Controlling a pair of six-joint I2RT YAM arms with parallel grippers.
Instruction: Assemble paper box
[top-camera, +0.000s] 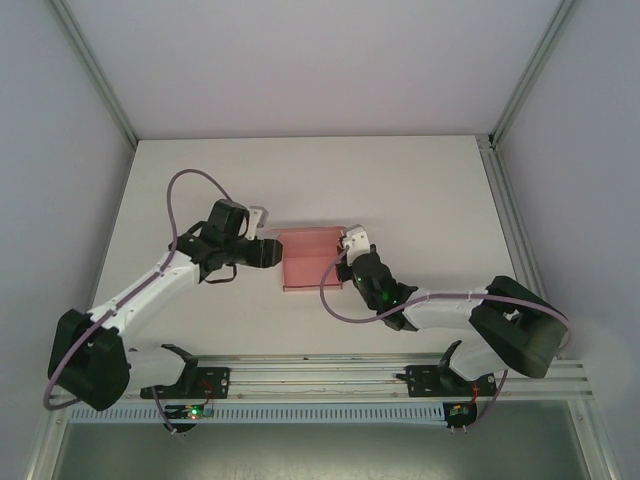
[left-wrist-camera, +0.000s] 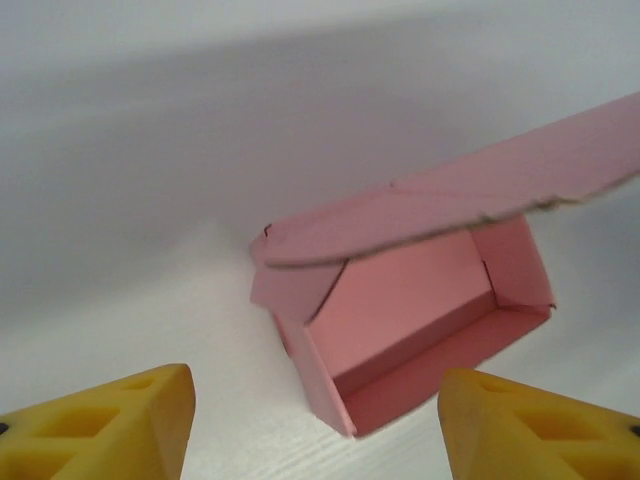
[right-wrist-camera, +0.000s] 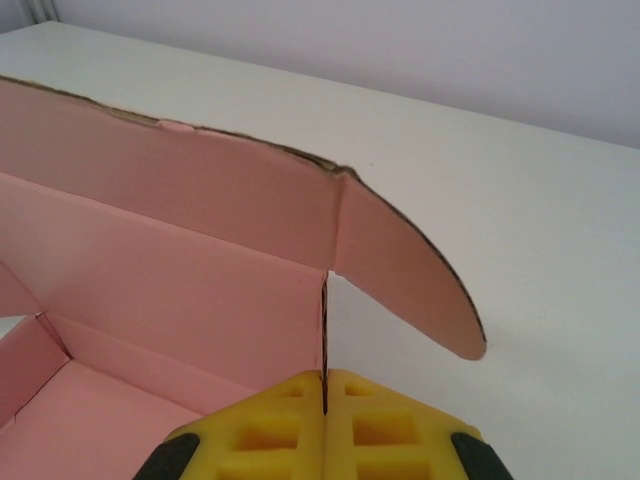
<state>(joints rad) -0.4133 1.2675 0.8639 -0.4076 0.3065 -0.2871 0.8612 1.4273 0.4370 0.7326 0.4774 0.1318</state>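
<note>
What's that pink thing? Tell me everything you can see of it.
The pink box is thin card, half folded: a shallow tray with raised walls, lid standing open, a rounded flap at its end. It is held above the table. The right gripper pinches its right side; the open left gripper hangs apart.

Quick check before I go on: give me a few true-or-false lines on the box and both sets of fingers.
1. The right fingers are clamped on a wall of the pink box. True.
2. The left fingers grip the box. False: they stand apart, short of it, holding nothing.
3. The lid is shut. False: it is raised, and the inside shows.
4. The box is held above the table, between the two sets of fingers. True.
</note>
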